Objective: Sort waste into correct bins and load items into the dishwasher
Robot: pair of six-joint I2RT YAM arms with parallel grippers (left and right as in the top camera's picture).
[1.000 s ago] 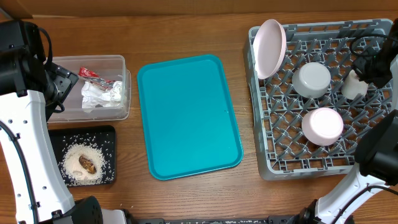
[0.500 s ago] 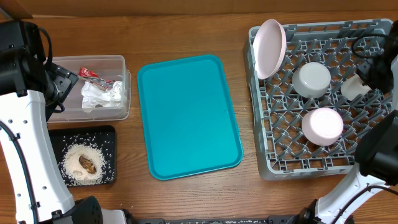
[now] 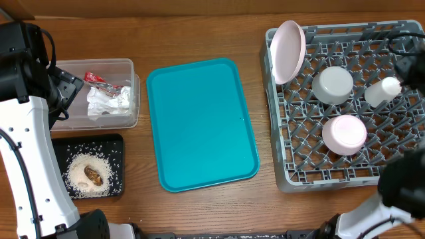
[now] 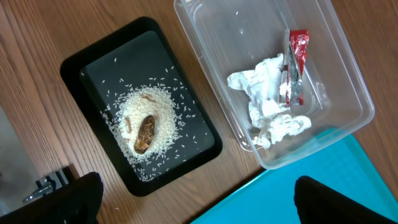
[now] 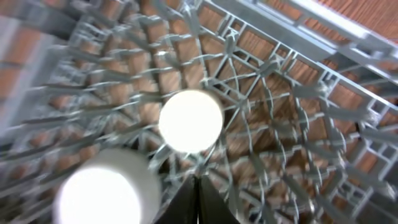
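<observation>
Withdrawn from the cup (image 3: 383,89) over the last second, the right arm is now seen along the right edge of the overhead frame. The cup is left, apparently tilted, among the pegs at the right side of the rack (image 3: 345,174). The right gripper (image 5: 199,183) is seen pressed fully together above the cup, with nothing held. The left gripper (image 4: 198,193) is spread wide and empty above the tub (image 4: 348,81) and black tray (image 4: 81,62) at the left.

A napkin (image 4: 267,102) and wrapper (image 4: 296,62) are seen in the tub. Rice (image 4: 163,109) and a brown lump (image 4: 145,132) are seen in the black tray.

In the rack, a plate (image 3: 289,50) is stood on edge at the upper left corner. A grey bowl (image 3: 332,84) and a pink bowl (image 3: 344,133) are placed upside down nearer the middle. A teal tray (image 3: 199,126) is laid at the centre.
</observation>
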